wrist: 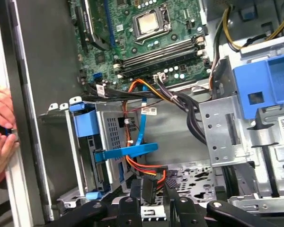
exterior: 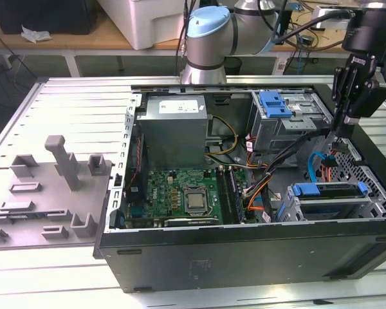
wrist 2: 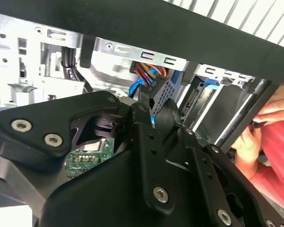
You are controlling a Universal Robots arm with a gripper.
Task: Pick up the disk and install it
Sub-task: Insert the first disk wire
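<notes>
close beside my hand (wrist: 150,185), the disk (wrist: 86,127) sits in its grey cage (wrist: 112,125); i hold a black cable plug (wrist: 149,193) in a narrow pinch.

A green circuit motherboard (wrist: 151,42) with a square silver processor socket (wrist: 149,21) lies inside the black metal computer case (wrist: 42,71). Beside it stands a perforated grey metal drive cage (wrist: 111,137), a blue plastic carrier frame (wrist: 85,124) seated at its open end. A flat blue ribbon cable (wrist: 128,151) runs across the cage. The black metal gripper (wrist: 151,201) is nearest a black plug (wrist: 149,187) on an orange, red and yellow wire bundle (wrist: 142,168). A second grey cage carries a blue plastic bracket (wrist: 267,82). Outside the case wall, a person's hand (wrist: 1,144) holds something small
</notes>
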